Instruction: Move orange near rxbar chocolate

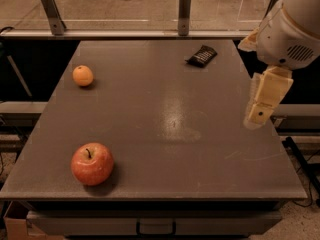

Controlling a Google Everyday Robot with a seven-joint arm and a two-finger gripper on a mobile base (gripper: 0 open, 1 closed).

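The orange [83,76] sits at the desk's [165,174] far left; the rxbar chocolate [202,56] lies far right. The hand [259,115] hangs over the right edge, with the orange well away to its left. The hand is open.

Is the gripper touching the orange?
Apart. The camera view shows the gripper at the right of the table and the orange far left, with a wide gap between.

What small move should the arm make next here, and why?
Probably swing the claw left over the table toward the orange. The claw hangs by the table's right edge, well away from the orange, which lies at the far left. The rxbar chocolate lies at the far right. The apple, near left, looks clear of that path.
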